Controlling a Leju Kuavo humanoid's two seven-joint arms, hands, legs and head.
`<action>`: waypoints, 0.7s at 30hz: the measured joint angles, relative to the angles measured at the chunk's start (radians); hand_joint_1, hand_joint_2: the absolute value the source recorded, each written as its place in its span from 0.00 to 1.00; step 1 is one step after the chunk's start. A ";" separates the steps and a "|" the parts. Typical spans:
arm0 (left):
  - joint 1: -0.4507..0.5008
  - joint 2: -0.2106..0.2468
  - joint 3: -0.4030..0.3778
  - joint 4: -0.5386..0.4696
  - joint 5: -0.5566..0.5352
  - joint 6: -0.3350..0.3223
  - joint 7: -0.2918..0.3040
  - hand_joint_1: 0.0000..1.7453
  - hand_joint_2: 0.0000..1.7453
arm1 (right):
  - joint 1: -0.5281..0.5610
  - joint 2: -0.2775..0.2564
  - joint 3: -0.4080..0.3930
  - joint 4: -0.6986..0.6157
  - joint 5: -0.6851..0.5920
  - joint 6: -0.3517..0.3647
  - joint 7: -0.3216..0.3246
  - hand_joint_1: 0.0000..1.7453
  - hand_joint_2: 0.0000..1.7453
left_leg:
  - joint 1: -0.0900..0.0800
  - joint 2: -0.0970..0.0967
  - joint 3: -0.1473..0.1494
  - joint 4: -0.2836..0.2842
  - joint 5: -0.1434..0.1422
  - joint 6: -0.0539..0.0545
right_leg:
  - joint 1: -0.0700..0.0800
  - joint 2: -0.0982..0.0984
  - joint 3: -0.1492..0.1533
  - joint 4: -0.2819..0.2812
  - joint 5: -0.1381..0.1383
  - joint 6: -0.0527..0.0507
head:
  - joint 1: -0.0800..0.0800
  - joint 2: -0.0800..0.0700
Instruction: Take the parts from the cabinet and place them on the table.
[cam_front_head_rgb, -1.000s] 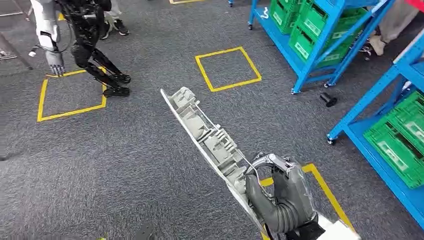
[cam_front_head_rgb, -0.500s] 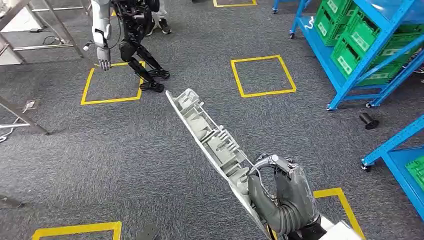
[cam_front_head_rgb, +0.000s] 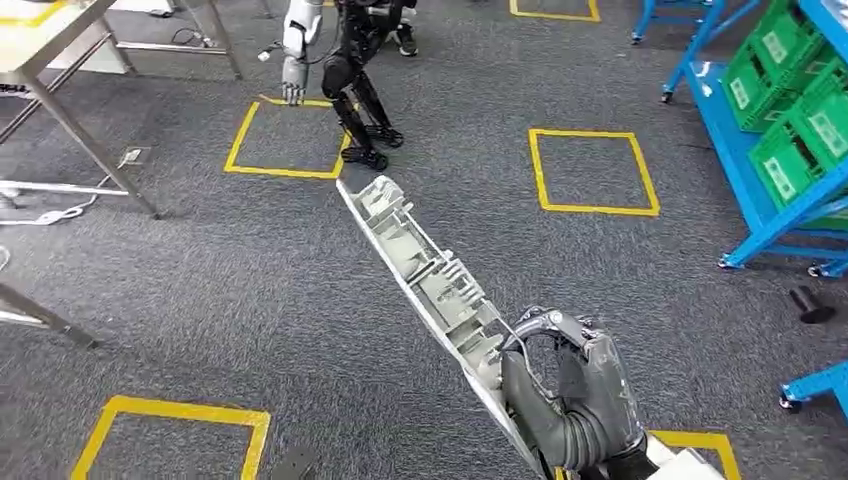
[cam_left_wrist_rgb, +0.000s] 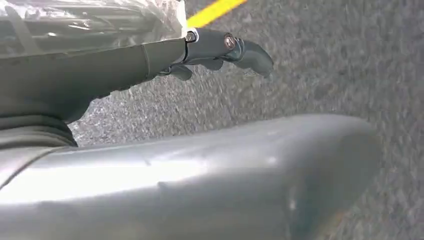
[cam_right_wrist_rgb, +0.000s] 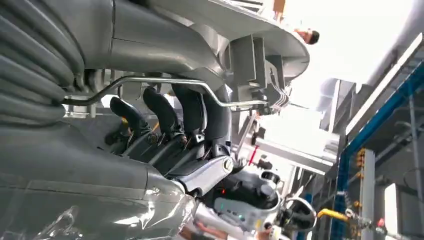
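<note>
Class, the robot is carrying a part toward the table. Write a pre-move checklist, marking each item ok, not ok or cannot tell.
1. Right hand grips the long grey part: ok.
2. Part off the carpet, free end raised: ok.
3. Table in sight, far left: ok.
4. Path ahead free: not ok; another robot stands beyond the part's tip.
5. Left hand holds nothing, fingers apart: ok.
6. Space on the tabletop: cannot tell.
</note>
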 joint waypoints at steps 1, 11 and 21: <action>-0.002 -0.002 0.000 0.000 0.000 -0.001 0.000 0.00 1.00 | 0.001 -0.002 0.000 0.000 0.000 0.000 0.000 1.00 1.00 | -0.003 -0.014 0.000 0.001 -0.001 0.002 | 0.002 0.003 -0.045 0.076 -0.022 -0.002 | 0.003 0.000; -0.005 -0.006 -0.001 0.000 0.003 -0.002 0.008 0.00 1.00 | -0.006 -0.008 -0.003 -0.003 -0.002 0.000 0.002 1.00 1.00 | 0.008 -0.140 -0.014 0.004 0.006 -0.031 | 0.009 0.073 0.023 -0.184 0.154 -0.030 | 0.012 0.000; -0.016 -0.006 -0.002 0.000 0.003 -0.002 0.012 0.00 1.00 | -0.012 -0.008 -0.005 -0.005 -0.006 0.000 0.002 1.00 1.00 | 0.012 0.015 -0.028 0.072 0.004 -0.058 | 0.005 -0.060 0.071 -0.203 0.137 -0.036 | -0.006 0.000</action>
